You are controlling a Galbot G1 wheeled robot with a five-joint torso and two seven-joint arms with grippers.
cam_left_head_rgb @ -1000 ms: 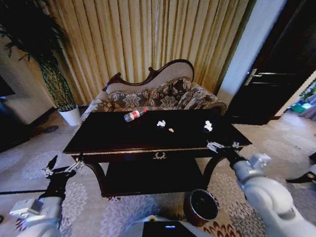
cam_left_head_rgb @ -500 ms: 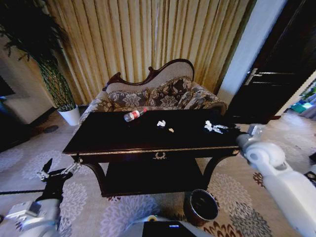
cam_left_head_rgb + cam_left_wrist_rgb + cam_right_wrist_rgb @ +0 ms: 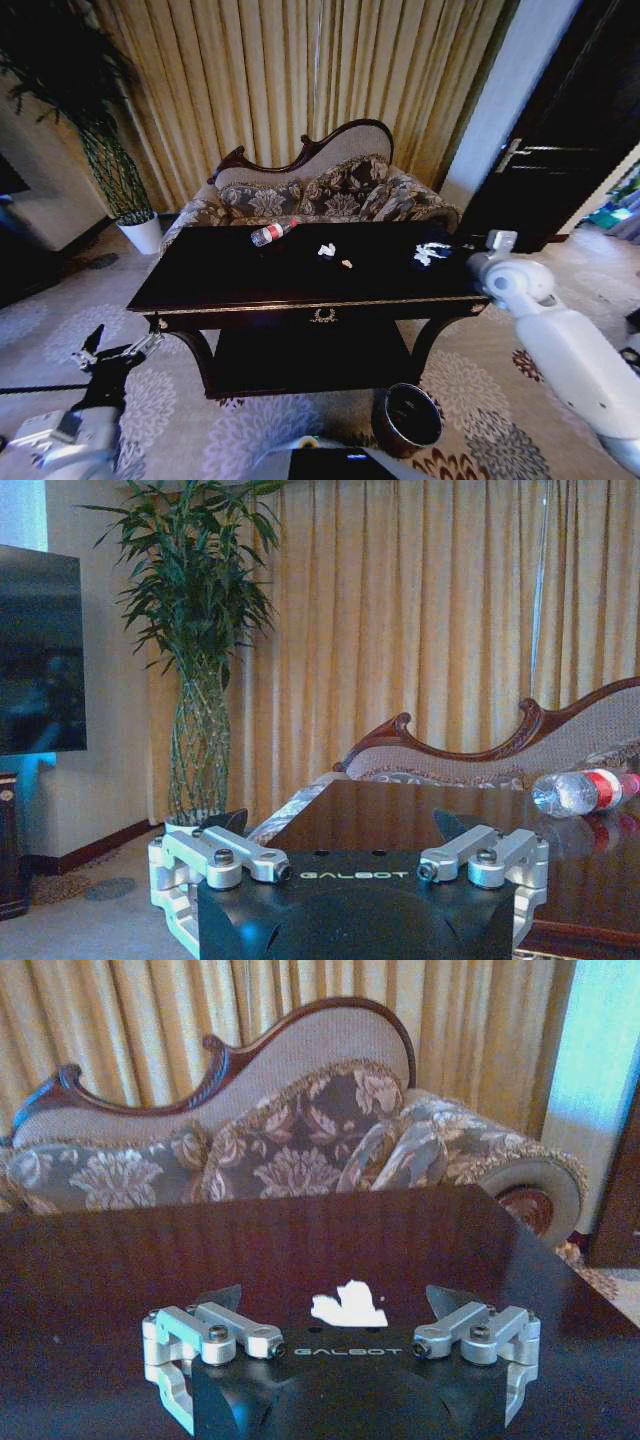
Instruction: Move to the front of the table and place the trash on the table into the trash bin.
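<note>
I am watching the right claw (image 3: 338, 1312) hovering low over the right end of the table (image 3: 240, 275), its jaws spread wide to either side of a white crumpled paper scrap (image 3: 348, 1306) lying on the dark top, neither finger touching it. In the head view that scrap (image 3: 431, 251) is sitting just past the right arm's wrist. The clear bottle (image 3: 272, 233) with the red label is lying on its side near the table's far edge, left of centre, and two smaller scraps (image 3: 327, 250) are resting near the middle. The trash bin (image 3: 407, 418) is standing on the carpet by the table's right front leg. The left claw (image 3: 112, 350) is held level, above table-top height, near the table's left front corner, jaws wide, gripping nothing.
</note>
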